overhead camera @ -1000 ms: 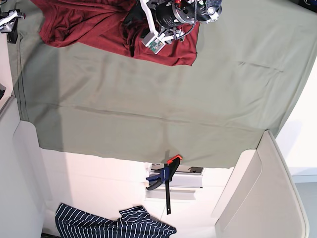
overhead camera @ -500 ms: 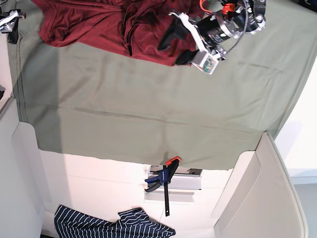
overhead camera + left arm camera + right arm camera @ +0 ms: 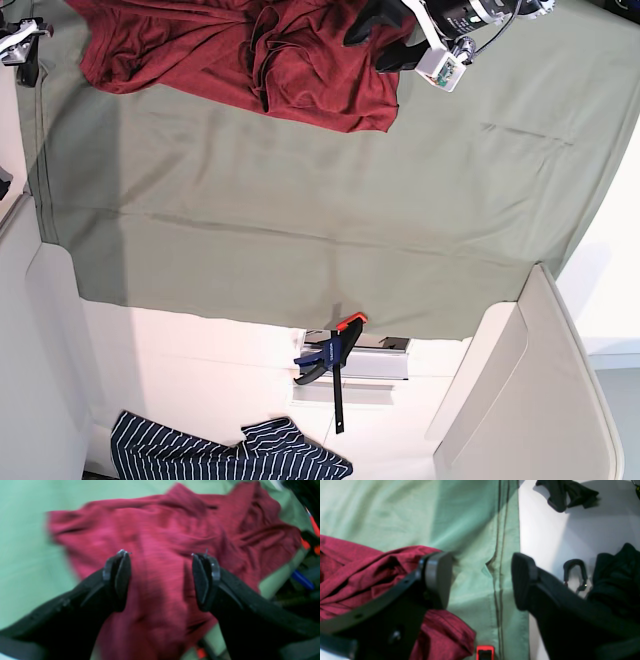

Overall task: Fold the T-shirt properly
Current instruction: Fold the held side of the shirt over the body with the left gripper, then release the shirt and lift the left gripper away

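Since the earlier frames, my left gripper (image 3: 385,45) has swung off the middle of the shirt (image 3: 240,55) and now stands at its near-right corner, at the top of the base view; the shirt's right hem lies as it did.

Left to right in the base view:

1. Right gripper (image 3: 480,580): only a sliver of that arm shows at the upper left edge. Its wrist view gives the jaws wide apart and empty, poised over the hemmed edge of the green sheet (image 3: 330,220). The shirt's crumpled end lies to one side of the jaws, beside and partly beneath one finger; whether it touches, I cannot tell.

2. Shirt: bunched and creased, not yet folded, lying on the far part of the sheet. Its long axis runs across the base view, left to right, between my two arms.

3. Left gripper: jaws well apart, nothing between them. In its wrist view the shirt spreads directly ahead of and below the fingertips (image 3: 122,562), blurred.

Judgement: the left gripper is nearer to workable cloth. The coming move turns on the shirt lying just leftward of it in the base view; a grasp at that corner looks due.

Below, a clamp (image 3: 335,355) and a striped garment (image 3: 220,450), both well apart from the work.
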